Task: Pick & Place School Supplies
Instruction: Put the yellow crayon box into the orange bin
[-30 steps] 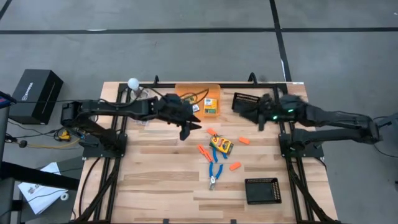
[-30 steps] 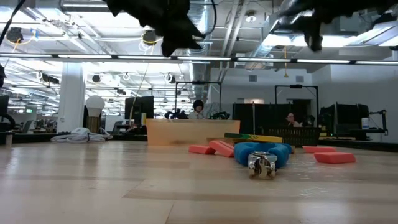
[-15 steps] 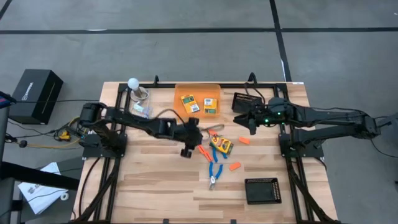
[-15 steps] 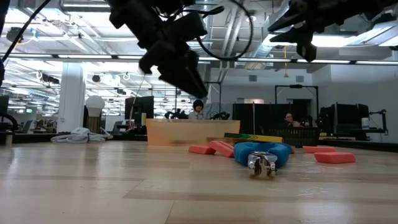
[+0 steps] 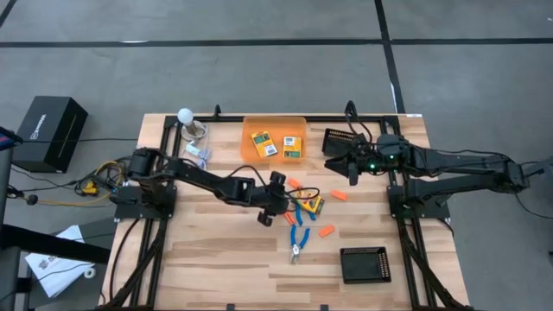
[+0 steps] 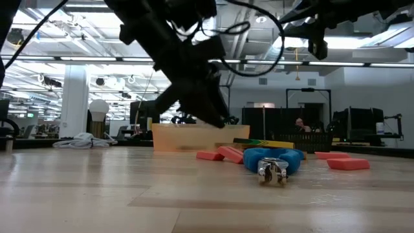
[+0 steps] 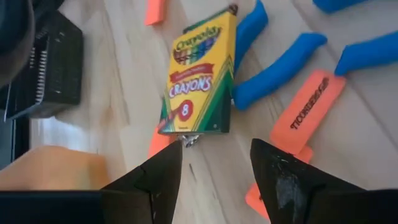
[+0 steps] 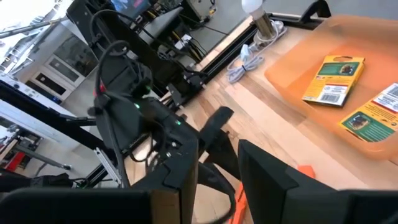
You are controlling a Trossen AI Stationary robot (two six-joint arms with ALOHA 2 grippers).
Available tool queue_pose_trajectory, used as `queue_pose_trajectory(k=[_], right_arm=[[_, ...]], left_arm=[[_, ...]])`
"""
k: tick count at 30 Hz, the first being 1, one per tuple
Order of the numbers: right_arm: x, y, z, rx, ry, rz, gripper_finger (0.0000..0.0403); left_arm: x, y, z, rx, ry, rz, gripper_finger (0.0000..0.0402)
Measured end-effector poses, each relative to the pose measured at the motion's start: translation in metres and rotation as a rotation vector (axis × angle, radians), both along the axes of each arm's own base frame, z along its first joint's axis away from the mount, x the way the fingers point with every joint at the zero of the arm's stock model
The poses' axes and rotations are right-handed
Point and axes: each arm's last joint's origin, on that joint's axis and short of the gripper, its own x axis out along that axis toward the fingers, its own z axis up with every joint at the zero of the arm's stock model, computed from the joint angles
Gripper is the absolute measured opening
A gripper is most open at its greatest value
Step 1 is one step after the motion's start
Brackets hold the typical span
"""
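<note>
The left hand (image 5: 270, 210) had swung away from the orange bin (image 5: 275, 128) and come down low over the loose things in the middle of the tabletop (image 5: 207, 250). Its 2 fingers (image 7: 152, 180) stood partly open with nothing between them, and the Crayola crayon box (image 7: 199, 74) lay flat just ahead, beside the blue-handled scissors (image 5: 298, 235) and some orange pieces (image 5: 327, 230). 2 crayon boxes (image 5: 277, 144) already lay in the bin. It looked ready to grab the next box. The right hand (image 5: 350, 164) waited up by a black tray (image 5: 339, 137), partly open and empty.
</note>
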Motion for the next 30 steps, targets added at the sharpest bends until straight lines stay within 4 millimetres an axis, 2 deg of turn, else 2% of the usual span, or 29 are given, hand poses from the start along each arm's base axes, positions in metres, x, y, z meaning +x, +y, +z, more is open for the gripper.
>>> queue_pose_trajectory(k=[5,14,20,30], right_arm=[[0.0,0.0,0.0,0.0,0.0,0.0,0.0107],[0.0,0.0,0.0,-0.007,0.001,0.002,0.0107],[0.0,0.0,0.0,-0.015,0.003,0.004,0.0107],[0.0,0.0,0.0,-0.031,0.008,0.01,0.0107]], left_arm=[[0.005,-0.003,-0.008,0.062,-0.004,-0.033,0.0186],[0.011,-0.003,-0.003,0.065,-0.095,-0.039,0.0186],[0.015,-0.003,-0.024,0.099,-0.032,-0.067,0.0186],[0.023,-0.003,-0.044,0.132,-0.01,-0.064,0.0186]])
